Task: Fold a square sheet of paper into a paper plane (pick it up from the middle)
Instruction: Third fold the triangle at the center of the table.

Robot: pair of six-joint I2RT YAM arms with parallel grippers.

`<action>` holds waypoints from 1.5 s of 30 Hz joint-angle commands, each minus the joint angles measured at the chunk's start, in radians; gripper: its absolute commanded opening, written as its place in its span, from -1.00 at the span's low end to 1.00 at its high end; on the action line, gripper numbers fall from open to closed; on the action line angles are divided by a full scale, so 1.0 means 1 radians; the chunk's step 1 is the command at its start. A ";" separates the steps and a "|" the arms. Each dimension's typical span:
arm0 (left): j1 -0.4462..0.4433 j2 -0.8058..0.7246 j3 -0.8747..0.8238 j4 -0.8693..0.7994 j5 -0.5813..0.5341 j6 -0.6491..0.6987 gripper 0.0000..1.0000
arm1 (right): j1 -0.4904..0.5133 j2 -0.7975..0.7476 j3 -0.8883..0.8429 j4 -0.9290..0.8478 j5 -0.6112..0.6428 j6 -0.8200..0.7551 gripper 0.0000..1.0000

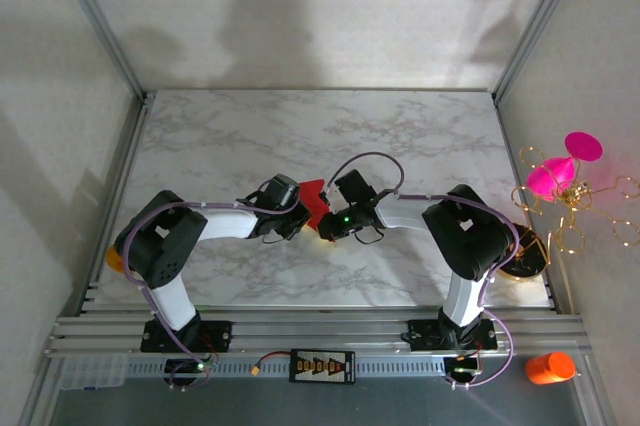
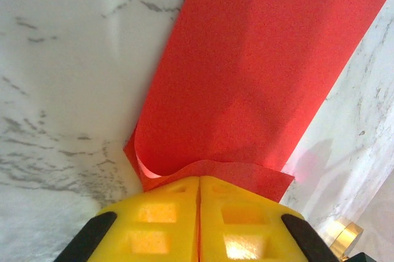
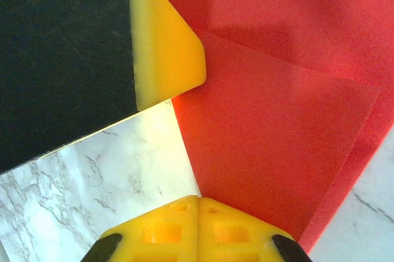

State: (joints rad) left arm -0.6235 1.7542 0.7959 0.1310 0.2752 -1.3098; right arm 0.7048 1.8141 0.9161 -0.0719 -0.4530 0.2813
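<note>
Left gripper (image 2: 200, 195) and right gripper (image 3: 198, 208) closed, facing each other.

Paper (image 2: 246, 77) noted as plain bright red, unpatterned. Table (image 1: 400, 136) recorded as white marble with grey veining. Fingers (image 2: 166, 219) seen as yellow, edged in black. Cone ornament (image 1: 560, 171) logged as magenta and gold; bottle (image 1: 550, 367) as orange.

1. The left gripper (image 2: 199, 181) is seen at the bottom edge, its yellow plastic fingers (image 2: 161, 216) pressed together
2. The near edge of a thin bright red sheet of paper (image 2: 258, 71) is pinched between them and curled up there
3. The rest of the sheet is stretched over a white, grey-veined marble tabletop (image 2: 68, 59)
4. A small shiny gold cylinder (image 2: 343, 234) is seen at the lower right
</note>
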 commanded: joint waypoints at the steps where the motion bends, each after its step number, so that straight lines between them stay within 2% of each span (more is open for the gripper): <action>1: -0.011 0.040 -0.005 -0.062 -0.026 0.006 -0.81 | -0.005 0.028 -0.026 -0.029 0.028 -0.005 -1.00; 12: -0.002 0.039 -0.006 -0.091 -0.046 0.015 -0.82 | -0.042 -0.054 -0.100 -0.077 -0.040 -0.046 -0.99; 21: -0.001 0.048 0.014 -0.097 -0.038 0.030 -0.82 | -0.048 -0.105 -0.158 -0.108 -0.033 -0.057 -0.99; 25: -0.001 0.051 0.029 -0.099 -0.030 0.044 -0.81 | -0.060 -0.120 -0.111 -0.087 -0.033 -0.062 -0.99; 30: -0.002 0.057 0.051 -0.101 -0.015 0.067 -0.80 | -0.061 -0.178 -0.068 0.025 -0.066 -0.032 -0.96; 45: -0.005 0.047 0.072 -0.086 0.001 0.083 -0.77 | -0.047 -0.017 -0.023 0.016 -0.008 -0.009 -0.97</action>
State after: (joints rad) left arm -0.6231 1.7836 0.8513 0.0948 0.2760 -1.2514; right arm 0.6510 1.7760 0.8719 -0.0269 -0.4866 0.2741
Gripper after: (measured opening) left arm 0.112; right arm 0.059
